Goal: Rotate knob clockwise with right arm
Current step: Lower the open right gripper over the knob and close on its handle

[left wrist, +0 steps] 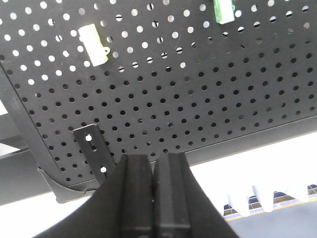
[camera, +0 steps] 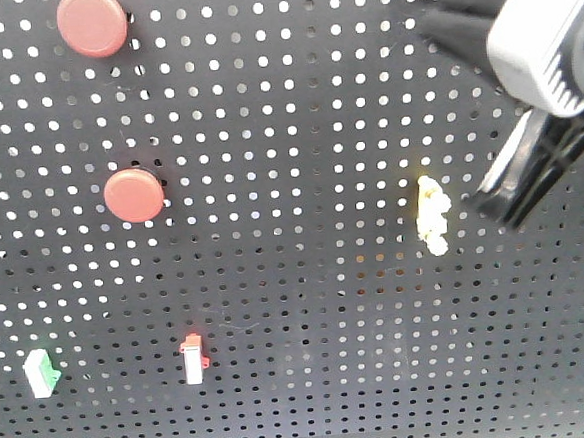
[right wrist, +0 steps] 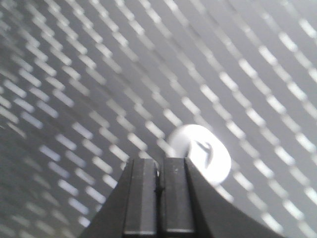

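Note:
In the right wrist view a blurred whitish round piece with a dark mark (right wrist: 202, 153), which looks like the knob, sits on the black pegboard (right wrist: 74, 99) just beyond and right of my right gripper (right wrist: 161, 161). Its jaws are pressed together with nothing between them, and I cannot tell whether they touch the piece. In the front view the right arm (camera: 540, 41) comes in from the top right. Its gripper (camera: 500, 204) points down-left beside the yellow lumpy piece (camera: 431, 215). The knob seems to show only partly in that view, at the top edge. My left gripper (left wrist: 153, 158) is shut and empty below the board's lower edge.
Two red round buttons (camera: 92, 22) (camera: 134, 195) sit on the left of the board. A green-white clip (camera: 41, 372) and a red-white clip (camera: 193, 359) are lower down. The left wrist view shows a cream clip (left wrist: 94, 43), a green clip (left wrist: 223, 10) and a bracket (left wrist: 91, 148).

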Tool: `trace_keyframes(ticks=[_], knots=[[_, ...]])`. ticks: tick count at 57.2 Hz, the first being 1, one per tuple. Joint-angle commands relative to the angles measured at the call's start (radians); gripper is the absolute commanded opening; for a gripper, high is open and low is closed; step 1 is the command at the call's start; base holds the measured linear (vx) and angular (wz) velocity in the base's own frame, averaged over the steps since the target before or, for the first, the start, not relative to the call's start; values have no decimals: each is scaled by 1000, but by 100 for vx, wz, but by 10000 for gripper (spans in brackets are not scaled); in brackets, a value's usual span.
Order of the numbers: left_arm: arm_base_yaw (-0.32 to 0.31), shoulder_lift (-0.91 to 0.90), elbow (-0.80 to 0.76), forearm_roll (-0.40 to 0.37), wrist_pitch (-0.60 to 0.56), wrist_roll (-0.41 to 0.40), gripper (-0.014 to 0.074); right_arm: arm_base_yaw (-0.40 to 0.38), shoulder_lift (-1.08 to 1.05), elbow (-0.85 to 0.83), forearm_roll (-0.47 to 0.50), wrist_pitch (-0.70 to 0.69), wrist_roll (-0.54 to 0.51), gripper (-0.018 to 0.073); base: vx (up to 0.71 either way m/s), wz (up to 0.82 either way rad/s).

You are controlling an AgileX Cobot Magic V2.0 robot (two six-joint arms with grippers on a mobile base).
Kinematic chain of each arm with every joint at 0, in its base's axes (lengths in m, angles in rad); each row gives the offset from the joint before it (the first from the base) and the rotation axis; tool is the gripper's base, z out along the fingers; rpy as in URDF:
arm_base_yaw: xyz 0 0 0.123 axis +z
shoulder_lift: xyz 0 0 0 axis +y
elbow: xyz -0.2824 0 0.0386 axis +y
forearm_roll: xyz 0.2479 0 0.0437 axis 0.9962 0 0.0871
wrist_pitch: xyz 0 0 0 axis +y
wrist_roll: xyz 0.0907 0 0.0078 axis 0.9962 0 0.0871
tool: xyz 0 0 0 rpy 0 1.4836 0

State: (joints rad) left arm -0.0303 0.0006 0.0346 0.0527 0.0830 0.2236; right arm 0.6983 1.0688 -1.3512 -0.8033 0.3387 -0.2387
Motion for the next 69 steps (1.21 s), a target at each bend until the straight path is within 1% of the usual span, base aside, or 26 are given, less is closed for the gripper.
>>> trace_keyframes(ticks=[1, 8, 12, 18, 21, 37, 46, 53, 58, 69], knots=[[-1, 15, 16, -5, -83, -3, -6, -15, -14, -34, -134, -42, 113, 152, 0, 0], [-1, 15, 16, -5, -83, -3, -6, -14, -13, -34, -250, -44, 239, 263, 0, 0], [-1, 15, 16, -5, -83, -3, -6, -14, -4, -34, -311, -53, 288, 319, 0, 0], [-1, 15, 16, -5, -83, -3, -6, -14, 15, -34, -379, -53, 360, 374, 0, 0], [-1, 15, 16, -5, -83, -3, -6, -14, 27, -34, -409, -54, 379, 384, 0, 0], [-1, 15, 16, -5, -83, -3, -6, -14, 69, -34, -542, -52, 485, 384, 0, 0], [-1, 15, 16, -5, -83, -3, -6, -14, 70, -34, -633, -19, 565, 355, 0, 0], [-1, 15, 16, -5, -83, -3, -6, -14, 70, -34, -669, -2, 620, 310, 0, 0], [-1, 15, 16, -5, -83, -3, -6, -14, 70, -34, -686, -3, 623, 277, 0, 0], [-1, 15, 16, -5, -83, -3, -6, -14, 70, -34, -685, 13, 650, 168, 0, 0]])
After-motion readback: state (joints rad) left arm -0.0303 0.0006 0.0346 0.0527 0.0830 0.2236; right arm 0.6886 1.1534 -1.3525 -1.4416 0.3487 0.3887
